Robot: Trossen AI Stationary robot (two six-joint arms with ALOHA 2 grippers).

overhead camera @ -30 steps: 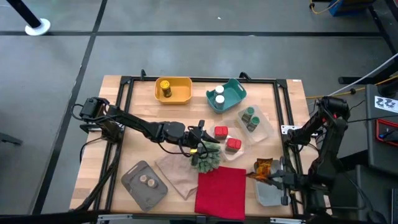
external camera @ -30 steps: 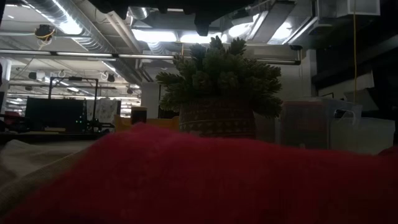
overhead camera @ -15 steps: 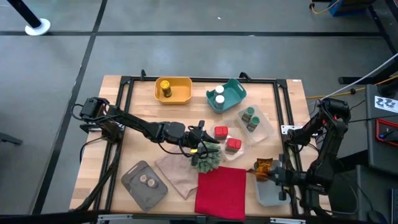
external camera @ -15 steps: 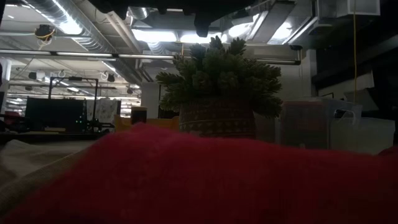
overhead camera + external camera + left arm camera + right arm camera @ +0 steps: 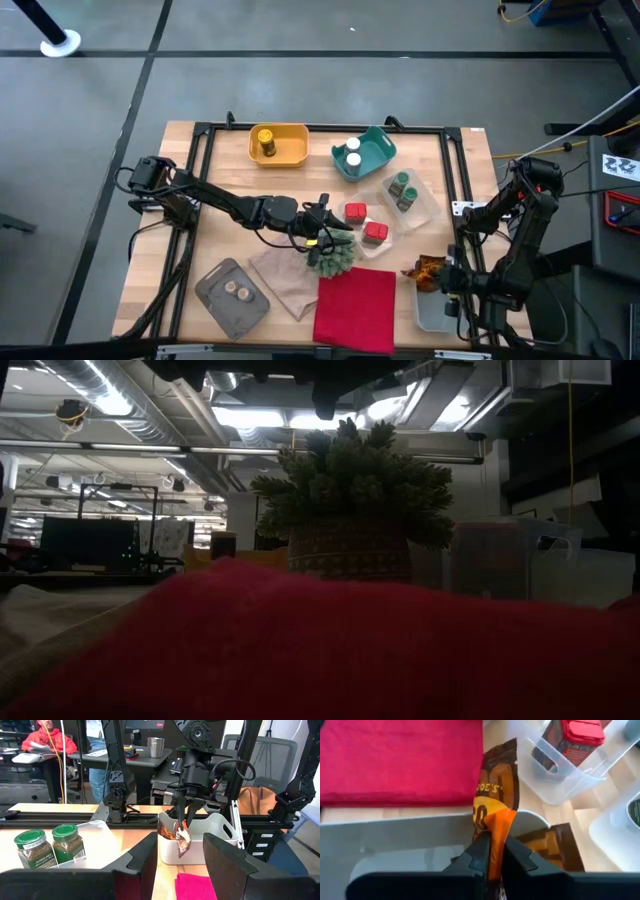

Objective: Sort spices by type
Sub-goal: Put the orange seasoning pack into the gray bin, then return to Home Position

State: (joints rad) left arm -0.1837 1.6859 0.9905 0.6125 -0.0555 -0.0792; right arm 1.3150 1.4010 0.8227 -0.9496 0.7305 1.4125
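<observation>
At the lower right of the high view, an orange-brown foil packet (image 5: 492,815) is pinched between the closed fingers of the right gripper (image 5: 492,851), over the rim of a grey bin (image 5: 400,827). In the centre of the high view, the left gripper (image 5: 322,228) is held half open, with nothing seen in it, just above the spiky plant (image 5: 334,256). Two red tins (image 5: 365,222) are placed right of it, and green jars (image 5: 49,847) are kept in a clear tray (image 5: 428,205) further right. A red cloth (image 5: 355,308) is spread at the bottom centre.
</observation>
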